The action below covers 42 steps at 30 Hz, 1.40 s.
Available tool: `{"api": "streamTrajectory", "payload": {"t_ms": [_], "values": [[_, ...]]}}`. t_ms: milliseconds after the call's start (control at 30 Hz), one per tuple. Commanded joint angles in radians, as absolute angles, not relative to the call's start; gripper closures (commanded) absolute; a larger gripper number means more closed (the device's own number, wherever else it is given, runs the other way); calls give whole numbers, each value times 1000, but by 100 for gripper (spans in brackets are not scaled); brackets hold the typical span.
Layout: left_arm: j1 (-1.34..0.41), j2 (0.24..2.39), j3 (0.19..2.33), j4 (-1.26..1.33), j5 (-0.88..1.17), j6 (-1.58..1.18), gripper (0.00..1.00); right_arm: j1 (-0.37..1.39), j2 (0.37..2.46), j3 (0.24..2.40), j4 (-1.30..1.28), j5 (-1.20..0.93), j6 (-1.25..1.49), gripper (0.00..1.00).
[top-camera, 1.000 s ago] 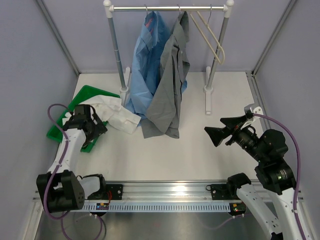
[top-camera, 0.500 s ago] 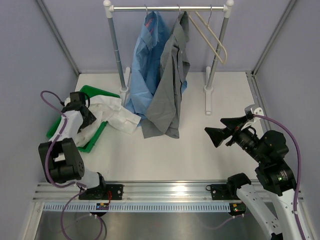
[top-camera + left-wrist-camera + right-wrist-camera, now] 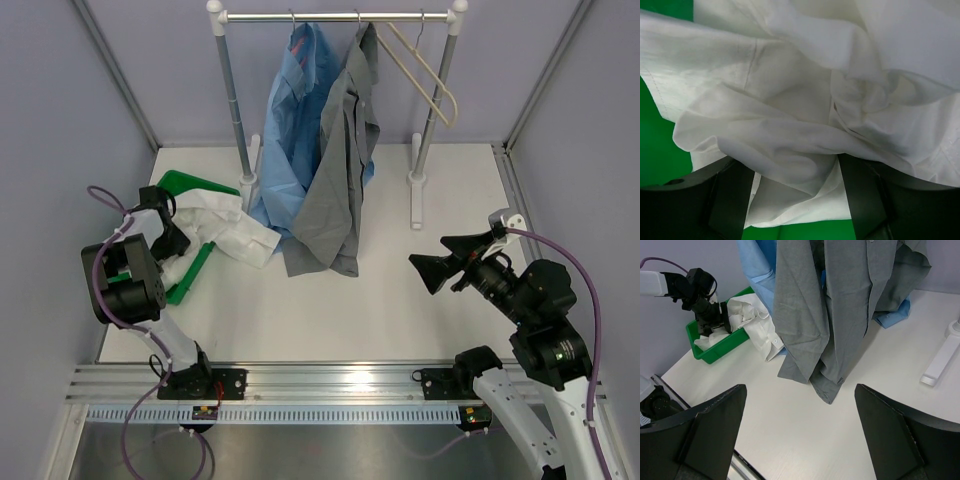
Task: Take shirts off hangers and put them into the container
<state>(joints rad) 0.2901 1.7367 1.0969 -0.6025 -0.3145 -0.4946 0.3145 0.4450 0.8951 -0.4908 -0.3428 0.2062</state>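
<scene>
Left claw sits over the green tray, white shirt bunched between its fingers; grip unclear. Right claw gapes wide, empty.

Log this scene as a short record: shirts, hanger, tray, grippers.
white shirt: partly in the tray, rest spilling onto the table
blue shirt: hanging on the rail
grey shirt: hanging on the rail
bare hanger: on the rail, right end
left gripper: straddling white cloth in tray; grip unclear
right gripper: open, empty
</scene>
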Motion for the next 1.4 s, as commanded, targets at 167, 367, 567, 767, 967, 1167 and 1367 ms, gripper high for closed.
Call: {"api": "streamTrajectory", "payload": {"t_ms": [167, 367, 567, 767, 967, 1167, 1367], "values": [[302, 1625, 1118, -618, -364, -497, 9, 325, 456, 894, -460, -354, 212, 1], [261, 1474, 1140, -652, -382, -480, 1, 327, 465, 894, -457, -364, 215, 1], [157, 1349, 1152, -689, -436, -448, 1, 325, 468, 894, -453, -362, 215, 0], [-116, 1252, 1134, -718, -514, -445, 1, 325, 474, 893, -449, -367, 216, 1], [-409, 1290, 1114, -712, -592, -551, 1, 325, 477, 893, -453, -367, 216, 0], [-601, 1442, 1124, -675, -646, -630, 1, 325, 468, 893, -457, -359, 215, 0], [-646, 1597, 1089, -571, -673, -678, 1, 325, 466, 893, -460, -356, 215, 0]]}}
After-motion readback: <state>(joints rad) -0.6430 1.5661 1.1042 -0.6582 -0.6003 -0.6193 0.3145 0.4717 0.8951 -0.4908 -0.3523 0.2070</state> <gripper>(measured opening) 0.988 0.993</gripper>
